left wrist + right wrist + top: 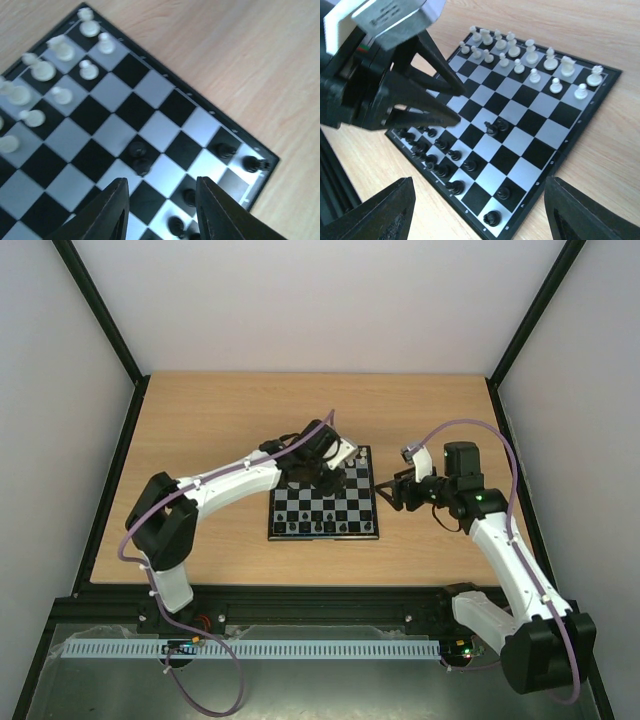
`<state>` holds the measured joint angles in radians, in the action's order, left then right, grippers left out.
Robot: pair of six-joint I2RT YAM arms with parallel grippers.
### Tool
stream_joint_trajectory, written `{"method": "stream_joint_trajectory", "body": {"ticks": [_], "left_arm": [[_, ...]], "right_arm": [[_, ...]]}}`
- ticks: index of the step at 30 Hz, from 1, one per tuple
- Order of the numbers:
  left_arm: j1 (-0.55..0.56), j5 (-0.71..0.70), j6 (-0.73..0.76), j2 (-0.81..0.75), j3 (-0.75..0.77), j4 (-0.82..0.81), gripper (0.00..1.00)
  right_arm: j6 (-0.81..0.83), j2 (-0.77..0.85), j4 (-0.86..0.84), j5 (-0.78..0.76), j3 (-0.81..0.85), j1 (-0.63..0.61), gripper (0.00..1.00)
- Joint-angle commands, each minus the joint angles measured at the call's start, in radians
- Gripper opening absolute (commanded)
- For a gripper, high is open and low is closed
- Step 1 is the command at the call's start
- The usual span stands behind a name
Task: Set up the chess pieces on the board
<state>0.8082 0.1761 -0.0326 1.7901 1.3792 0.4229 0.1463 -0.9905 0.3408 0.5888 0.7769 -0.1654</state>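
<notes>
In the middle of the top view, the left hand (324, 476) hovered over the board (300, 502), fingers partly apart and empty, above 2 black pieces (141, 166) mid-board. At its right edge, the right hand (388, 490) gaped wide, empty, over the desk (200, 440).

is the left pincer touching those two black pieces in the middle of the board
Apart. In the right wrist view, bare board shows between the left pincer and the two black pieces.
</notes>
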Motion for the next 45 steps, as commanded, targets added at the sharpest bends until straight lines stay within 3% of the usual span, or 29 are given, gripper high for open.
{"method": "stream_joint_trajectory", "body": {"ticks": [1, 12, 28, 45], "left_arm": [[-0.027, -0.05, -0.027, 0.039, 0.023, 0.013, 0.39], [-0.022, -0.005, -0.025, 0.139, 0.033, 0.004, 0.41], [0.007, -0.032, 0.029, 0.196, 0.036, -0.024, 0.36], [0.033, -0.074, 0.03, 0.207, 0.035, -0.024, 0.2]], "right_arm": [[0.003, 0.056, 0.006, -0.074, -0.048, 0.004, 0.71], [0.022, 0.049, -0.008, -0.052, -0.059, 0.006, 0.71], [0.036, 0.041, -0.005, -0.034, -0.065, 0.006, 0.69], [0.044, 0.034, -0.004, -0.024, -0.066, 0.006, 0.68]]}}
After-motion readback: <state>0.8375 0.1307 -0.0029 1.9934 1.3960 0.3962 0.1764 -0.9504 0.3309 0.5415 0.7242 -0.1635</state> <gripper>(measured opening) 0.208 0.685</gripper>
